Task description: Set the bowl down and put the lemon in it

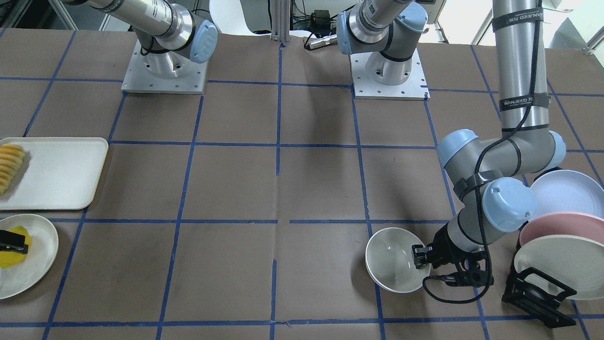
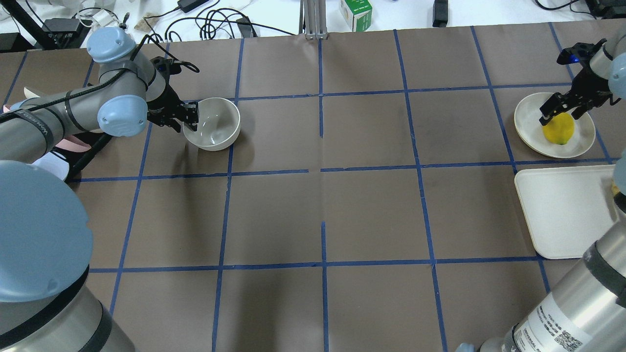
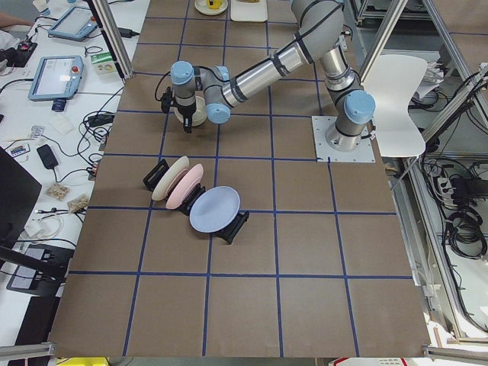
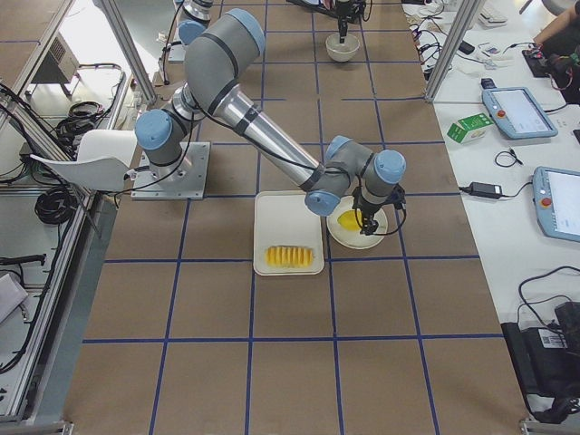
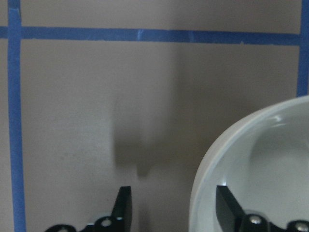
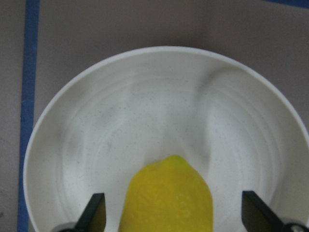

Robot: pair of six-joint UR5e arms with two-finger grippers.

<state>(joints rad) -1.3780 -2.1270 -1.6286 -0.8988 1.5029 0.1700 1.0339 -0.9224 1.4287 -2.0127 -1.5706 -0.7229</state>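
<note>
The off-white bowl [image 1: 394, 259] [image 2: 215, 124] stands upright on the brown table. My left gripper [image 2: 190, 116] [image 5: 175, 208] is open and straddles its rim. In the left wrist view one finger [image 5: 227, 208] is inside the bowl [image 5: 260, 159] and the other is well outside it. The yellow lemon [image 2: 558, 129] [image 6: 169, 198] lies on a flat cream plate [image 2: 530, 117] [image 6: 145, 106] on the right. My right gripper [image 2: 562, 113] [image 6: 176, 215] is open just above it, with its fingers wide on either side of the lemon and apart from it.
A white tray [image 2: 562, 215] [image 1: 61, 174] holding sliced yellow food [image 1: 9, 167] lies beside the plate. A black rack [image 1: 538, 293] holding blue [image 1: 566, 193], pink and cream plates stands close behind my left arm.
</note>
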